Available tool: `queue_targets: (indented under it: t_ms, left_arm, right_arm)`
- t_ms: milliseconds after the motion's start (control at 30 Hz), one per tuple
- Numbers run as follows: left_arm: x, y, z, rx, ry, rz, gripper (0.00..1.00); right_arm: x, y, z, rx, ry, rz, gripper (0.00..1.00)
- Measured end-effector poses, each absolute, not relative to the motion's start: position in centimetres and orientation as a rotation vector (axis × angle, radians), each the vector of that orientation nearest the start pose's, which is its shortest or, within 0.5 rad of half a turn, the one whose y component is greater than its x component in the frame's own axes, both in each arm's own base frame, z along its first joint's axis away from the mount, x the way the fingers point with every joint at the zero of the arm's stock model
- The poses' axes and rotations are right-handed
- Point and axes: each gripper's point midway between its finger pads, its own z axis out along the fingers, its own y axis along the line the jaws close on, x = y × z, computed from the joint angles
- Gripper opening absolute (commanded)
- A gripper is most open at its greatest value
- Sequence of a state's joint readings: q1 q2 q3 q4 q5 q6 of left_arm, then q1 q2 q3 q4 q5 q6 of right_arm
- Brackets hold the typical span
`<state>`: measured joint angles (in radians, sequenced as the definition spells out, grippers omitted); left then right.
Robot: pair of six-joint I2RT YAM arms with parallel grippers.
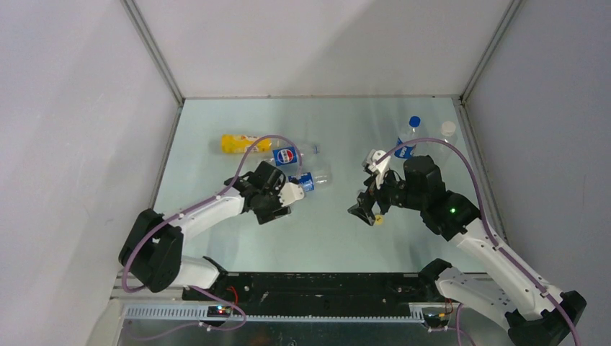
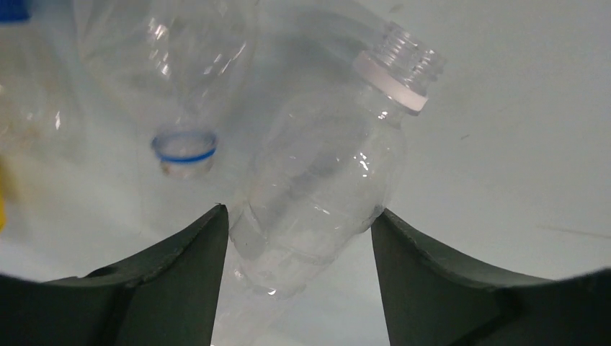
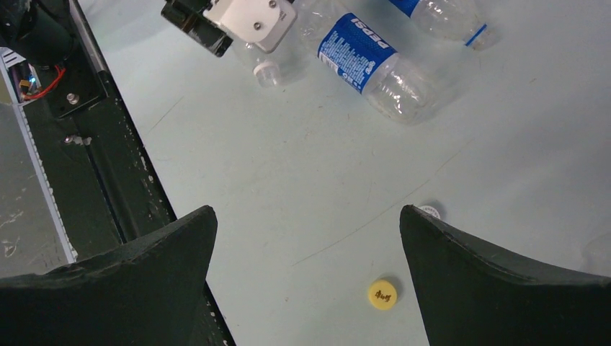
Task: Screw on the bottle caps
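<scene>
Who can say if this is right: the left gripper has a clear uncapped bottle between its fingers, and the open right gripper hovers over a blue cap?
No: the cap under the open right gripper is yellow, not blue; the right wrist view shows it. The rest holds.

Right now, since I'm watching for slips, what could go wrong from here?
The left hand grips the clear bottle on its smooth round body, so the bottle may crush or squirt out. The right hand hangs open over the yellow cap, which lies far below the fingers; closing now would not touch it.
</scene>
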<state>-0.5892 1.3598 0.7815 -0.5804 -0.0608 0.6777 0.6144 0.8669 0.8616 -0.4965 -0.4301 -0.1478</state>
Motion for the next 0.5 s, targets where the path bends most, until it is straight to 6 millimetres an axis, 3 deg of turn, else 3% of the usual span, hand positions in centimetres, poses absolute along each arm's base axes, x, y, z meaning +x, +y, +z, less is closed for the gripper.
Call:
queue_targets:
  t_ms: [300,500]
  left_arm:
    - [21.9,-19.2,5.5,1.541,2.229,-0.232,0.54]
    - [22.2,-23.7,5.9,1.372,2.329,-0.331,0.59]
  right_arm:
    - [19.4,20.9,22.8,-0.957,1.857,0.688,0.99]
    - [20.4,19.5,22.6,-0.831,1.919,0.607,0.99]
